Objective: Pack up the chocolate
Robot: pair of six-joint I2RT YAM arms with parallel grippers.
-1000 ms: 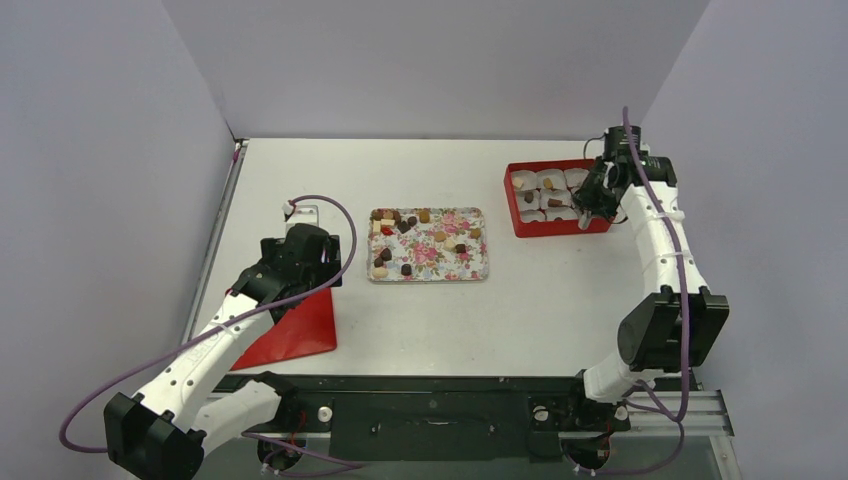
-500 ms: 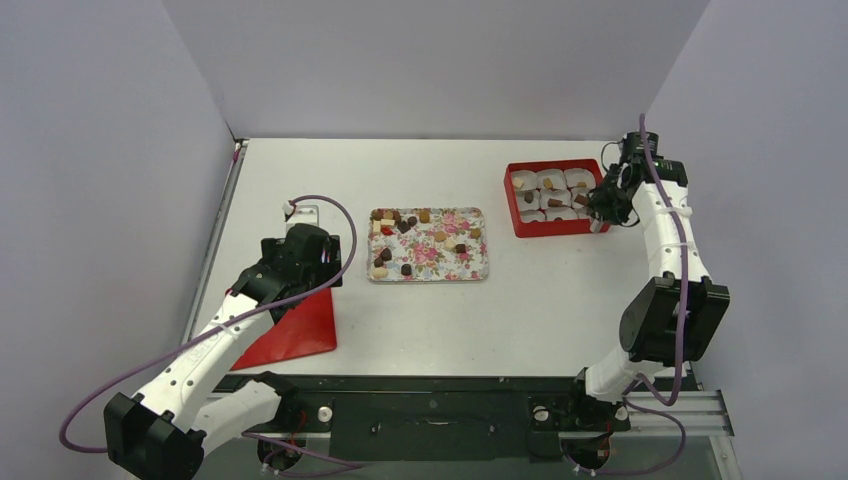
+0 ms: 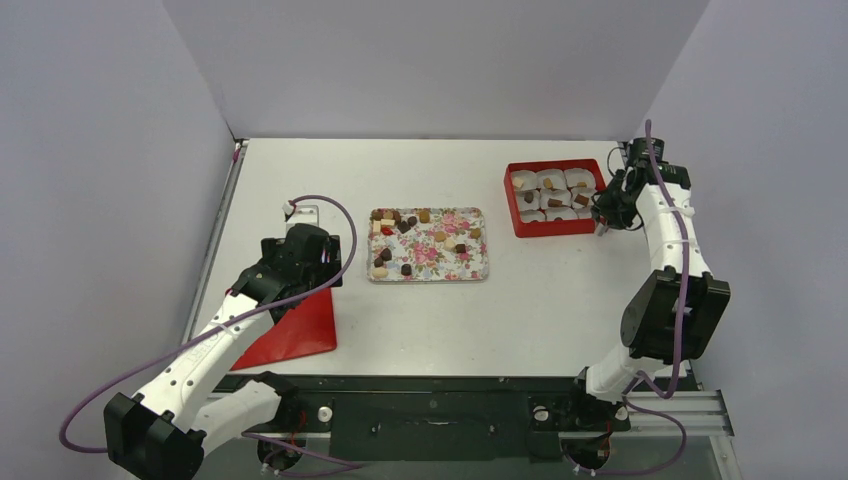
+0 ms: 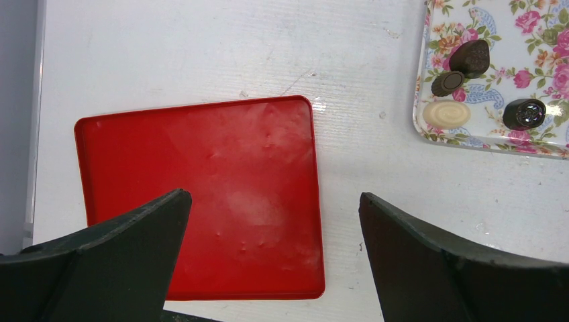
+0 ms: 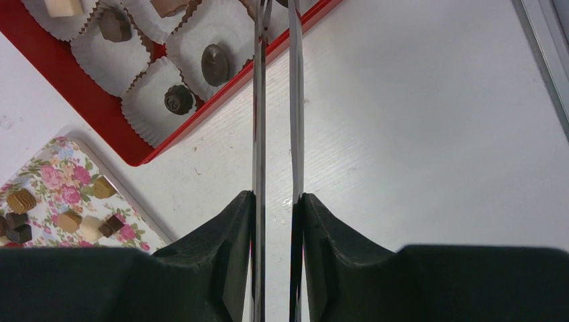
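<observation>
Left wrist view, nearest: left jaws spread wide, gripping nothing, hanging over the red lid flat on the tabletop. No shift there across the last second.

Just beyond, on the floral tray: most of the chocolate, loose, in dark, tan and cream, with a good many pieces yet to move.

Farther off and to the right, in the red box: white paper cups, several already with a piece inside.

Farthest: right jaws pinched on tweezers, blades nearly together. Tips lost past the top of the right wrist view, so no telling whether anything sits between them.

A second ago, over the box's near-right cups; half a second ago, at the box's right wall; now off that wall, above bare tabletop beside the box. Reads as a drop just finished and a pull-back. Probably one more cup filled, then, and the packing well short of done. Next, most likely, a swing left to the tray for another piece. Calls for a light, square pinch: slim blades on small, smooth sweets, easy to flick away.
</observation>
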